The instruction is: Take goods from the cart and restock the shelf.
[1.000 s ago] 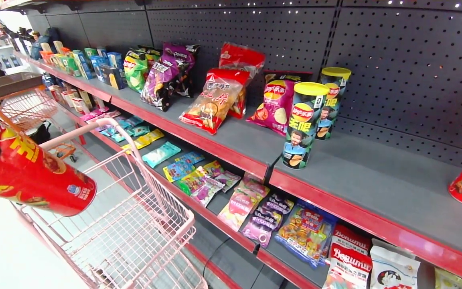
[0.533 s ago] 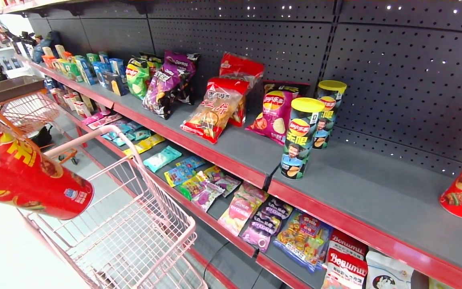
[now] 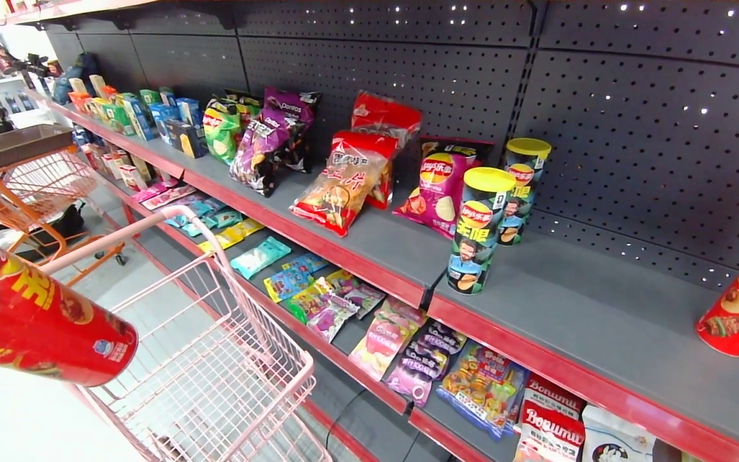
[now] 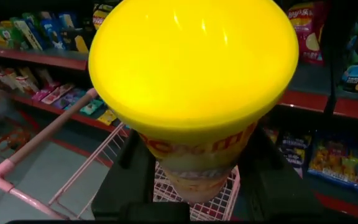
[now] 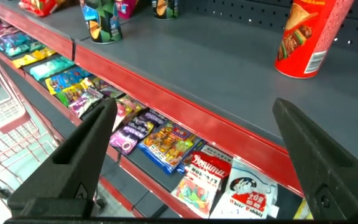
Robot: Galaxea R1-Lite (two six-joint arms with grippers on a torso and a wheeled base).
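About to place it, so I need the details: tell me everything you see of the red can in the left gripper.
The red cylindrical chip canister has yellow lettering, printed snack pictures and a smooth yellow plastic lid. It looks like glossy cardboard, undented and closed. It lies nearly horizontal above the pink wire cart, clamped between the left gripper's black fingers.

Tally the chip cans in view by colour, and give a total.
Red cans: 2, held can in the left gripper, other can on the shelf.
Green cans: 2, front can, back can.
Total: 4.
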